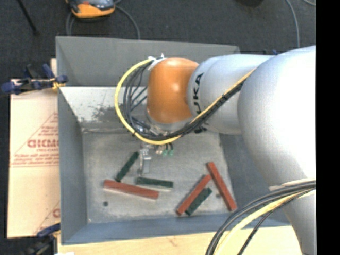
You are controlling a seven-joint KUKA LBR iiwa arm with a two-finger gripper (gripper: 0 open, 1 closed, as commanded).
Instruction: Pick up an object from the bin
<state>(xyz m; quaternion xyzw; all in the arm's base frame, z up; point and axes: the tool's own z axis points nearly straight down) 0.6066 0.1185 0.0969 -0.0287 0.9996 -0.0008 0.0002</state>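
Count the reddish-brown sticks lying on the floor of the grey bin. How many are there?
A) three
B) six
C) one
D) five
A: the left reddish-brown stick, the middle reddish-brown stick and the right reddish-brown stick make three.

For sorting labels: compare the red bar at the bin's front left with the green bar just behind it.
The red bar is longer than the green bar. The red bar reaches further left, the green bar further right. Both are slim and lie flat.
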